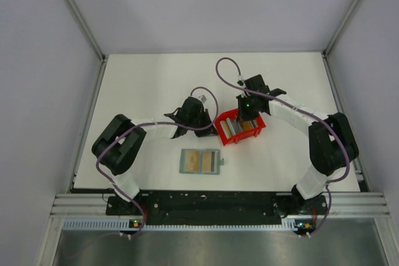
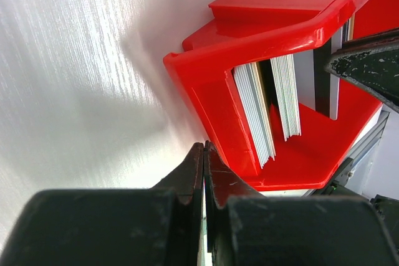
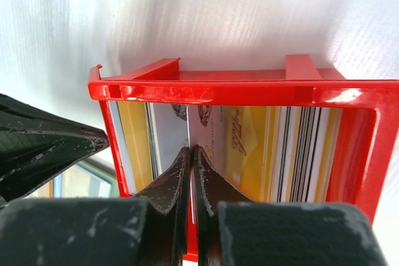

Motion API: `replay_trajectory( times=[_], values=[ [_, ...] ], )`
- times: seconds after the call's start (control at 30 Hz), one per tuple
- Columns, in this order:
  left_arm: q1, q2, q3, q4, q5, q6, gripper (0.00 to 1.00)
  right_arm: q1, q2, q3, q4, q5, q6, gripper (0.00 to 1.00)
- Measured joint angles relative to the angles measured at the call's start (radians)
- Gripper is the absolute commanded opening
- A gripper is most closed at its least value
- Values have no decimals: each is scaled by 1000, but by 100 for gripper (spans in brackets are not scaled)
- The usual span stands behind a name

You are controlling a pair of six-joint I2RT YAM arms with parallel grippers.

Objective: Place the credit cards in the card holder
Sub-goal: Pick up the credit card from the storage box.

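Observation:
The open card holder point(image 1: 201, 161) lies flat on the table near the front, with tan cards point(image 1: 198, 159) showing in its pockets. Several credit cards point(image 3: 305, 154) stand on edge in a red bin point(image 1: 231, 139); they also show in the left wrist view point(image 2: 255, 110). My right gripper point(image 1: 245, 118) reaches down into the bin point(image 3: 237, 91), and in its wrist view point(image 3: 191, 149) it is shut on the edge of a whitish card point(image 3: 204, 130). My left gripper point(image 1: 211, 129) is shut, its tips point(image 2: 204, 146) against the bin's outer left wall point(image 2: 215, 116).
The left gripper's fingers point(image 3: 43, 147) show beside the bin's left wall in the right wrist view. A right finger point(image 2: 368, 66) hangs over the bin in the left wrist view. White walls and metal rails enclose the table.

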Motion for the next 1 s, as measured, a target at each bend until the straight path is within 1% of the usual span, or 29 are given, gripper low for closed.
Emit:
replay_trajectory(
  times=[0.2, 0.37, 0.57, 0.73, 0.8, 0.87, 1.0],
  values=[
    [0, 0, 0, 6, 0, 0, 1, 0, -1, 11, -21, 43, -12, 8],
    [0, 0, 0, 8, 0, 0, 1, 0, 2, 9, -60, 85, -23, 9],
    [0, 0, 0, 10, 0, -4, 1, 0, 5, 9, -83, 91, -31, 8],
    [0, 0, 0, 10, 0, -7, 1, 0, 5, 9, -85, 91, -34, 0],
    [0, 0, 0, 10, 0, -7, 1, 0, 5, 9, -85, 92, -38, 1],
    [0, 0, 0, 10, 0, -7, 1, 0, 5, 9, -85, 92, -39, 8],
    [0, 0, 0, 10, 0, -7, 1, 0, 6, 9, -90, 91, -40, 7]
  ],
)
